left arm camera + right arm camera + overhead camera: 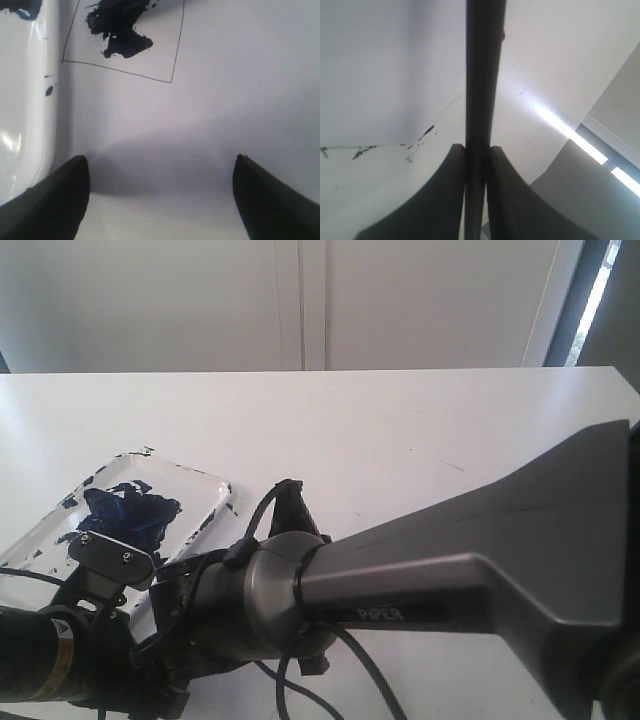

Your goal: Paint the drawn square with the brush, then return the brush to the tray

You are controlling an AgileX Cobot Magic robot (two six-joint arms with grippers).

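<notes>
The right gripper [476, 148] pinches the long thin black brush [485, 75], while the left gripper [160, 159] gapes empty beside the blue-blotched white tray [205, 483] at the table's [400, 430] eight o'clock.

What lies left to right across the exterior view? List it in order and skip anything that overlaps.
tray → right arm's round wrist joint → PIPER label → broad grey link. The left arm overlaps the tray, so it is left out.
</notes>
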